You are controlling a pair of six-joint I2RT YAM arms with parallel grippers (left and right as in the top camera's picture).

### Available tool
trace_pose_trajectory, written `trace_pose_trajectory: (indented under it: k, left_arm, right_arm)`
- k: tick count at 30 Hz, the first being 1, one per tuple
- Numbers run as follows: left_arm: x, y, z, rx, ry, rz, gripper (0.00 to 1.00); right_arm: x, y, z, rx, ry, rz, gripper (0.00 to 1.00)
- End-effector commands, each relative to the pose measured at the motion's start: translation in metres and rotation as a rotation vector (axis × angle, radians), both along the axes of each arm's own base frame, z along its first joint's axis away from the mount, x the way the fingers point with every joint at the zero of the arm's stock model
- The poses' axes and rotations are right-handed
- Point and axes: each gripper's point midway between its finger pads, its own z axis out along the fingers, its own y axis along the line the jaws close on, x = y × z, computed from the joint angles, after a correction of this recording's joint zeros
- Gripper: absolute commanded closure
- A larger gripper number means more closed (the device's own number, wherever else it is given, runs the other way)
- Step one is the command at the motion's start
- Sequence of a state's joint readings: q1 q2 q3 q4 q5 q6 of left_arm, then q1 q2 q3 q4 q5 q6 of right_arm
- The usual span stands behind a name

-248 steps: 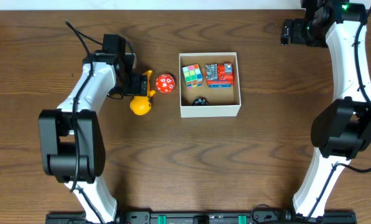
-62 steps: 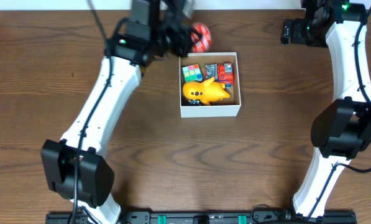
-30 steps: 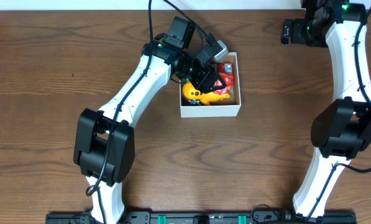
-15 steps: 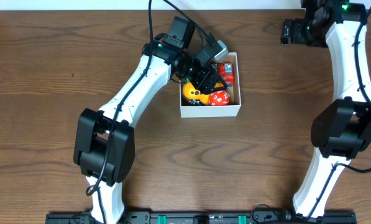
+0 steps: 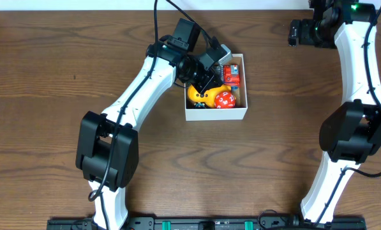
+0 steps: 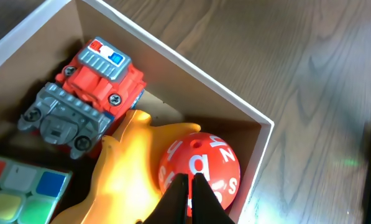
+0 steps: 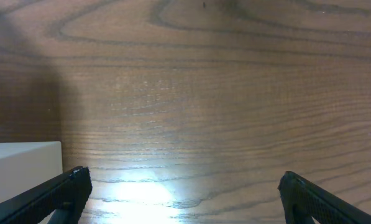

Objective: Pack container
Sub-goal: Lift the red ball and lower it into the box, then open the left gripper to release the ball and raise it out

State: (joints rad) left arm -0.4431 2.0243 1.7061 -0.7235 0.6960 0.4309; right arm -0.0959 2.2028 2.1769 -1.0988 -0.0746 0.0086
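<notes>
Container (image 5: 216, 114) is seen flat on the wood table (image 5: 43, 76), upper centre of the overhead frame, slightly right of the middle. Its tan inside is shown in the left wrist view.

Five toys are seen inside:
- Red ball (image 6: 201, 163) with white characters, lodged in the box corner at lower centre of the wrist frame. It is touched on its left by the yellow toy (image 6: 126, 177).
- Red-and-grey toy truck (image 6: 92, 93), upper left of that frame, set against the box wall. The yellow toy's upper edge is pressed up to it.
- Colour cube (image 6: 20, 190), cut off at the lower left corner of the frame.

Left gripper (image 6: 189, 194) is positioned over the box, low inside the wrist frame. Jaws are closed together with nothing gripped, and only a hairline gap is shown. The tips are overlapped with the red ball in that view; contact cannot be told.

Right gripper (image 7: 184, 190) is located at the upper right of the overhead frame, well apart from the container. Jaws are spread wide, with fingers (image 7: 70, 185) seen at the lower corners of the right wrist frame and only bare table between them. A white flat-topped edge is seen at lower left there; it is the container's wall.
</notes>
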Motion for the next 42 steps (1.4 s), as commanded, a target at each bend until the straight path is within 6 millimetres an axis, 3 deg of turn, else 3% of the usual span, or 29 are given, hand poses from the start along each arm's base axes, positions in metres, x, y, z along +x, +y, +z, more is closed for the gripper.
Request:
trace_pose_trajectory:
  k: [1, 8, 26, 34, 42]
  left_arm:
    - [-0.007, -0.006, -0.007, 0.021, 0.007, -0.024, 0.94]
    - [-0.024, -0.001, -0.037, 0.155, 0.071, -0.026, 0.94]
    - [-0.027, 0.003, -0.090, 0.250, 0.141, -0.038, 0.94]
    - [-0.024, 0.005, -0.081, 0.239, 0.123, -0.029, 0.94]
    - [-0.009, 0.007, -0.039, 0.190, 0.034, -0.001, 0.94]
  right_arm:
    - [0.003, -0.003, 0.007, 0.007, -0.019, -0.016, 0.01]
    - [0.003, -0.003, 0.007, 0.007, -0.019, -0.016, 0.01]
    - [0.003, -0.003, 0.007, 0.007, -0.019, -0.016, 0.01]
    - [0.003, -0.003, 0.007, 0.007, -0.019, -0.016, 0.01]
    - [0.003, -0.003, 0.007, 0.007, -0.019, -0.016, 0.01]
